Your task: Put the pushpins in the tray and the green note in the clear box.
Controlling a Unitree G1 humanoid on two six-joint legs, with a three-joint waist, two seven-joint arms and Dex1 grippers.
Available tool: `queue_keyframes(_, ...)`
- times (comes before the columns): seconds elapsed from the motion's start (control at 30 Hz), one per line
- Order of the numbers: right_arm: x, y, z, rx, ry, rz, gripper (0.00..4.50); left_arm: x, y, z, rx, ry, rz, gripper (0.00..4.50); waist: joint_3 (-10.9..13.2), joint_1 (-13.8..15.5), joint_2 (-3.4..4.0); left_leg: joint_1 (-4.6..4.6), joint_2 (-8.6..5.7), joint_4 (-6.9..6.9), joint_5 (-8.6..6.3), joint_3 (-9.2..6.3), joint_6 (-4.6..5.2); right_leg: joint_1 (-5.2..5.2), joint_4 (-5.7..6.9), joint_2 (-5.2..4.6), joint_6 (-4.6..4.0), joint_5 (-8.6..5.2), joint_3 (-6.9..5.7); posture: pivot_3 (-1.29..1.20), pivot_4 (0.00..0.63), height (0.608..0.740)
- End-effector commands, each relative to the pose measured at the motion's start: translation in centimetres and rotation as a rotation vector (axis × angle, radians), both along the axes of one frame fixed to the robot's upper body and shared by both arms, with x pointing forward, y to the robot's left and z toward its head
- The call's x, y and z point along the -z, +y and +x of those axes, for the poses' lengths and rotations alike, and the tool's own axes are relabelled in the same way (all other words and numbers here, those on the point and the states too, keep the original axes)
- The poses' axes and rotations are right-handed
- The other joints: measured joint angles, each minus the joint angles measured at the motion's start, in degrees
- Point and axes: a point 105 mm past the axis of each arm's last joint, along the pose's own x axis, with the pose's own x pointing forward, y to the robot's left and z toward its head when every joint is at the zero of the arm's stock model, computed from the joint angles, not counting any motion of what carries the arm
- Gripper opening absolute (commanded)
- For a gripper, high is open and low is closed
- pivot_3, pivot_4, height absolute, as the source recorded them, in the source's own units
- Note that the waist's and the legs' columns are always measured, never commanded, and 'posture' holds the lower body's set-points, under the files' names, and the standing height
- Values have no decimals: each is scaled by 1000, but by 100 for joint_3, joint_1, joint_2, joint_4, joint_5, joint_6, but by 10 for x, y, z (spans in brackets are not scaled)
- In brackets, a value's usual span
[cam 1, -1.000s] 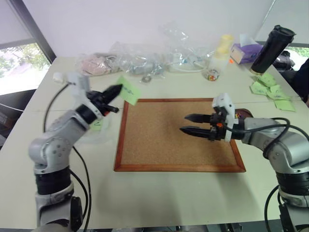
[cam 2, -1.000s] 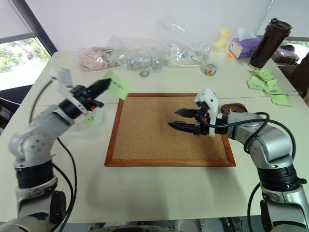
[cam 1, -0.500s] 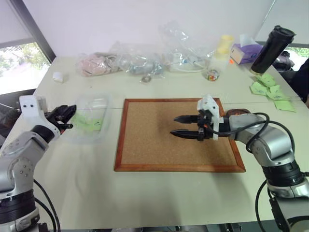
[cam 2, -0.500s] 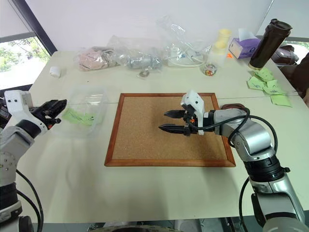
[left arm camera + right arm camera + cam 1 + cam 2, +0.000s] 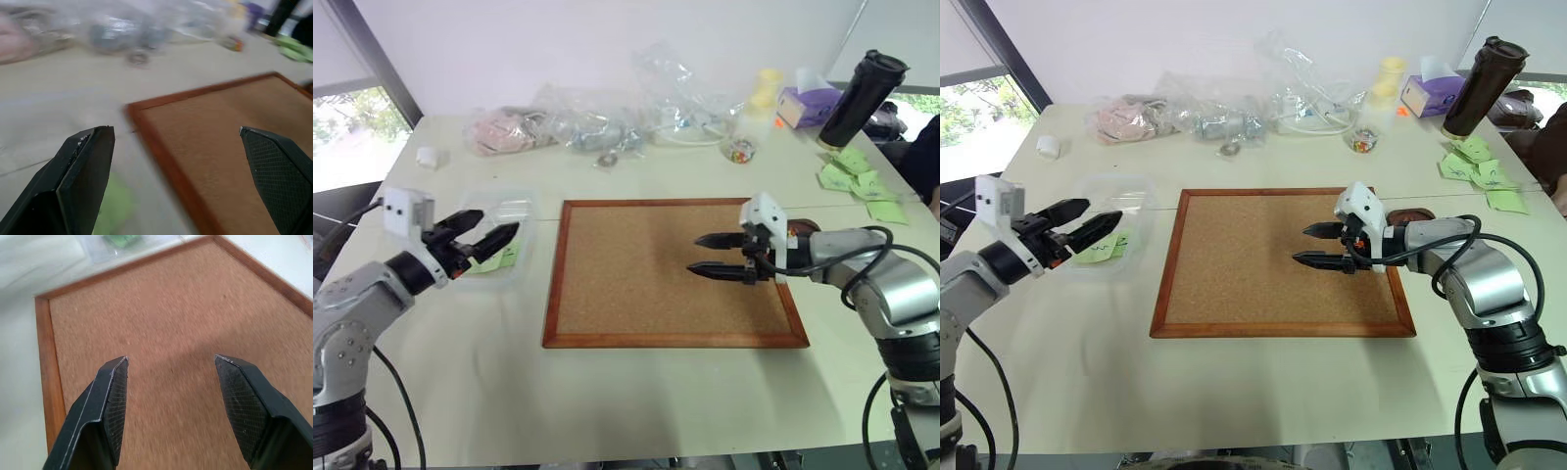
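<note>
The green note (image 5: pixel 1100 248) lies in the clear box (image 5: pixel 1126 196) near the surface's left edge. The left gripper (image 5: pixel 1087 220) hovers there, jaws apart and empty. The right gripper (image 5: pixel 1317 245), jaws apart, hangs over the corkboard (image 5: pixel 1234 284), the tray (image 5: pixel 1412 212) behind it.

Pale cream table (image 5: pixel 636 392), wide and matte. Near its middle, a wood-framed corkboard (image 5: pixel 671 269), lying flat. Toward the left edge, a clear box (image 5: pixel 1121 220) just beside the corkboard. Along the far edge, a heap of clear plastic bags (image 5: pixel 607 117), a small white roll (image 5: pixel 428 157) toward the far left corner, a small jar (image 5: pixel 741 149). At the far right corner, a purple tissue box (image 5: pixel 808 103), a dark tumbler (image 5: pixel 862 98), loose green notes (image 5: pixel 862 181). By the corkboard's right side, a brown tray (image 5: pixel 1410 213).
</note>
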Motion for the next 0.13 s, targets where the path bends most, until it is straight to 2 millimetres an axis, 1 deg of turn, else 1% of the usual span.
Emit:
queue_keyframes(0.03,-16,-13,-3,21,-51,-12,2854,-4,-32,-16,203,-26,77,4473,0,-2,0,0,-1,0,0,1,0,0,-1,0,0,0,0,0,150,740)
queue_keyframes(0.13,-16,-17,-8,21,-42,-17,2854,8,-39,-22,276,2,112,4473,0,-2,1,1,2,-5,0,1,0,-1,-2,1,0,0,1,0,150,740)
